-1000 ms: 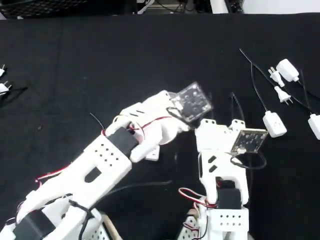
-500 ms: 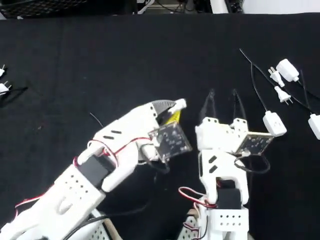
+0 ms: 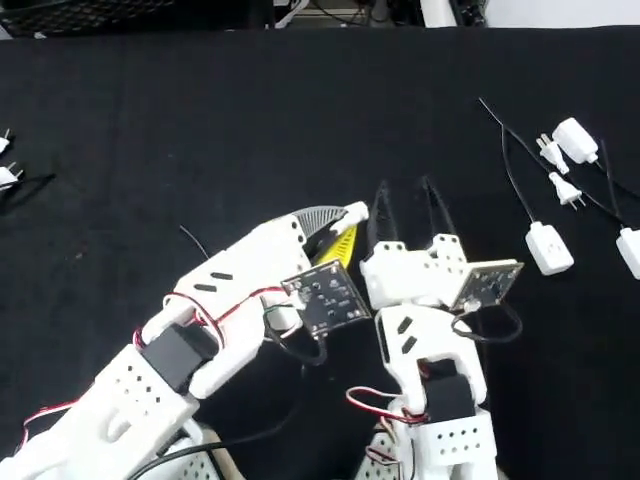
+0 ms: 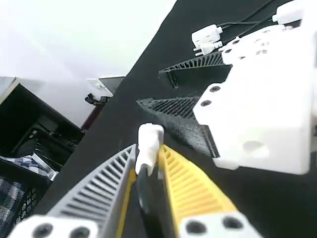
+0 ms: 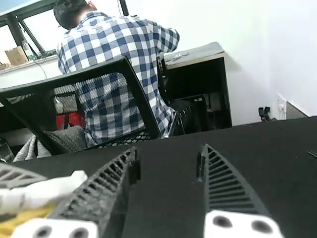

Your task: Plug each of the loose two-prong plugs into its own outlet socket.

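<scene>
My left gripper (image 4: 148,154) is clamped on a white plug (image 4: 149,143), pinched between its grey and yellow fingers. Just beside it, my right gripper (image 3: 404,186) stands wide and holds nothing. Farther right on the black table (image 3: 200,120) lie two loose plugs (image 3: 567,189) among white sockets (image 3: 549,247).

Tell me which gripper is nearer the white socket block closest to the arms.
Right. The open right gripper is beside the socket block, toward the table's middle and apart from it. The left gripper, shut on a white plug, lies farther off, to the left of the right one.
</scene>
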Controlling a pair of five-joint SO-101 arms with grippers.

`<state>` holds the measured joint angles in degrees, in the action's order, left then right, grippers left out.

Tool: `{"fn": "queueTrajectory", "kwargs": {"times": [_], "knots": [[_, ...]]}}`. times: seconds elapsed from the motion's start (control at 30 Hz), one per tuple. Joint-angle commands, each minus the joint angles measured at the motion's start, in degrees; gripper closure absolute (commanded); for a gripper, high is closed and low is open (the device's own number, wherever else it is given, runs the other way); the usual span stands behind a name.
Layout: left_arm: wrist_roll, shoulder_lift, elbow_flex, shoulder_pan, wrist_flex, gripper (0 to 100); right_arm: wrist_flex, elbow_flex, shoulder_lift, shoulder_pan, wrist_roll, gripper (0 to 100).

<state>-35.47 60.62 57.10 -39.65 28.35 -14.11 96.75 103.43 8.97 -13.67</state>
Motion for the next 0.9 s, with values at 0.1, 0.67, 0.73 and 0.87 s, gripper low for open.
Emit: {"fn": "queueTrajectory", "kwargs": {"times": [0.1,0.67,0.73,0.87], "knots": [[-0.4,1.1,-1.6,-4.3,0.4,97,-2.5,-0.1,4.4,4.2,-0.3,79.8],[-0.2,1.1,-3.5,-3.8,0.4,97,-5.7,-0.1,4.4,4.8,-0.6,79.8],[-0.2,1.1,-3.5,-3.7,0.3,97,-7.0,-0.1,4.6,4.8,-0.7,79.8],[-0.2,0.8,-3.5,-3.8,0.3,97,-7.6,-0.1,4.9,4.6,-0.4,79.8]]}}
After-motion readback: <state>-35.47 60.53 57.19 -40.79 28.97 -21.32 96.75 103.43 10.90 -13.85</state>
